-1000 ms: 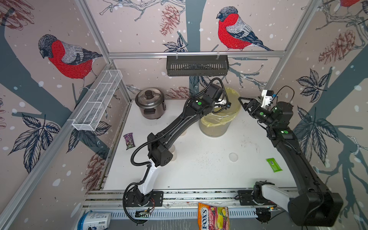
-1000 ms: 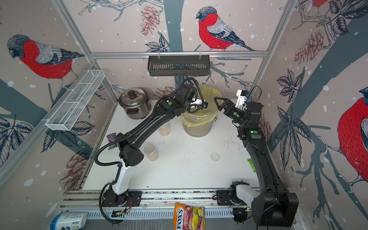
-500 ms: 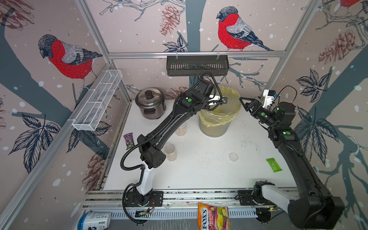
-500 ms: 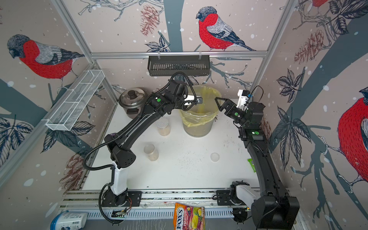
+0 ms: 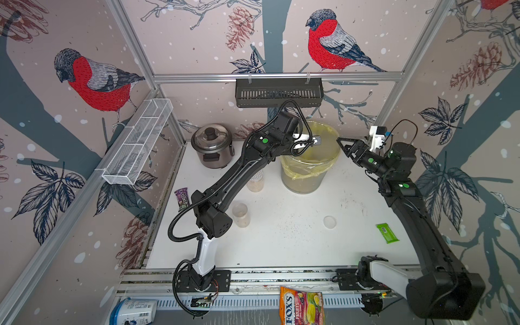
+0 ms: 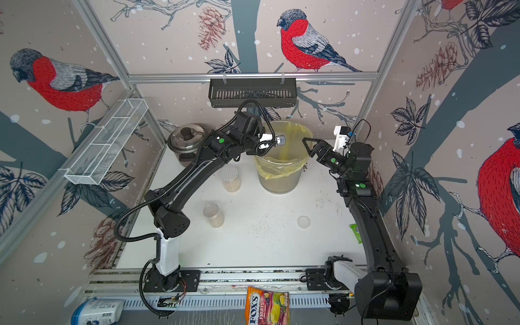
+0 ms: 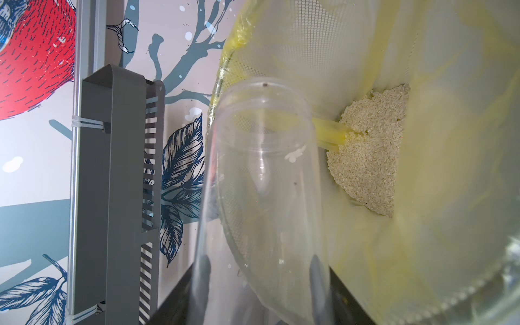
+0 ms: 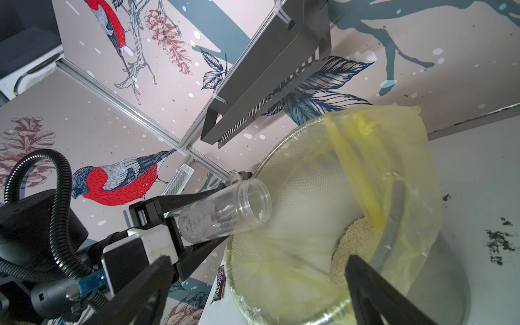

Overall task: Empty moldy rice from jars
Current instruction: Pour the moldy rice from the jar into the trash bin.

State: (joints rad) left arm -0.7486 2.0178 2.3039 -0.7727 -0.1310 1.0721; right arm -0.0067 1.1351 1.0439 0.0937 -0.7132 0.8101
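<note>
One clear jar, lidless, almost empty.

I work in a robot test booth dressed as a kitchen corner. Bird-print wallpaper panels sit in a bare aluminium frame, and I am bolted to a slotted metal rail at the edge of a white tabletop. The kitchen props are a rice cooker, a lined bin, and a black rack and white wire basket hung on the frame.
</note>
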